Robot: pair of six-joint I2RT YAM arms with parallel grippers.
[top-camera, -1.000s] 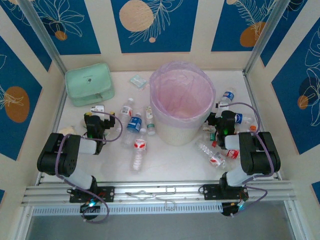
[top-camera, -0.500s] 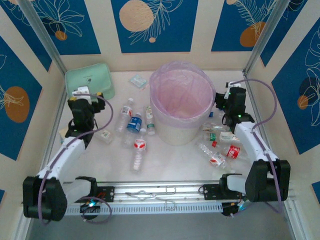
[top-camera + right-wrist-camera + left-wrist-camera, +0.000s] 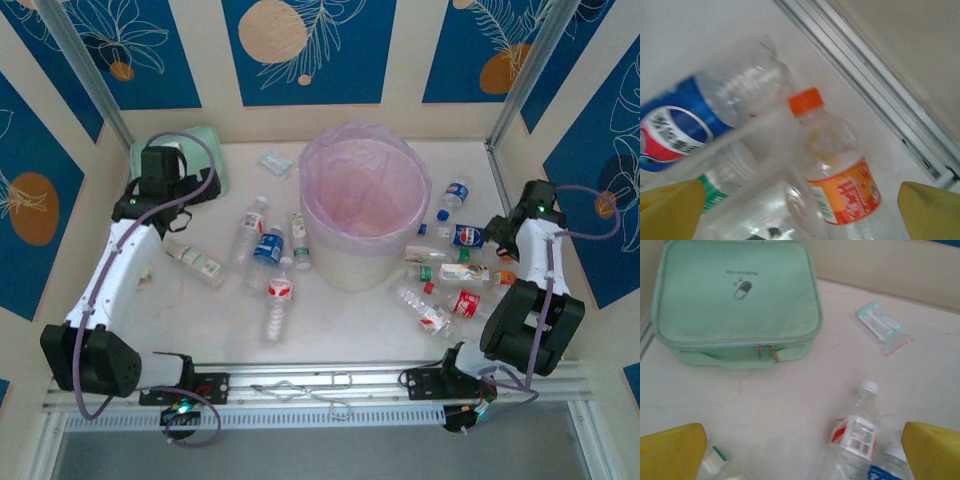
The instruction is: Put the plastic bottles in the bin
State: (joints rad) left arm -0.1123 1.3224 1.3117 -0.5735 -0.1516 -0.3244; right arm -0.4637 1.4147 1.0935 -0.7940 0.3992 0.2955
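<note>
The bin (image 3: 352, 268), white with a pink liner, stands mid-table. Plastic bottles lie on both sides of it: to its left a red-labelled one (image 3: 252, 222) (image 3: 855, 432) and a blue-labelled one (image 3: 268, 246) (image 3: 887, 467), to its right a blue-labelled one (image 3: 466, 236) (image 3: 685, 125) and an orange-capped one (image 3: 840, 175). My left gripper (image 3: 170, 185) (image 3: 805, 455) hangs open above bare table near the mint pouch, holding nothing. Above the right-hand cluster my right gripper (image 3: 505, 232) (image 3: 800, 210) is open, and the orange-capped bottle lies below its gap.
The mint-green zip pouch (image 3: 205, 150) (image 3: 735, 300) sits at the back left, with a small clear sachet (image 3: 276, 162) (image 3: 880, 325) beside it. A metal rail (image 3: 880, 95) and the side wall run close to the right gripper. More bottles lie near the front (image 3: 278, 300) and right (image 3: 432, 312).
Both arms have unfolded from near their bases. The left gripper moved back and left toward the pouch, and the right gripper moved out to the right wall. Both stayed open.
</note>
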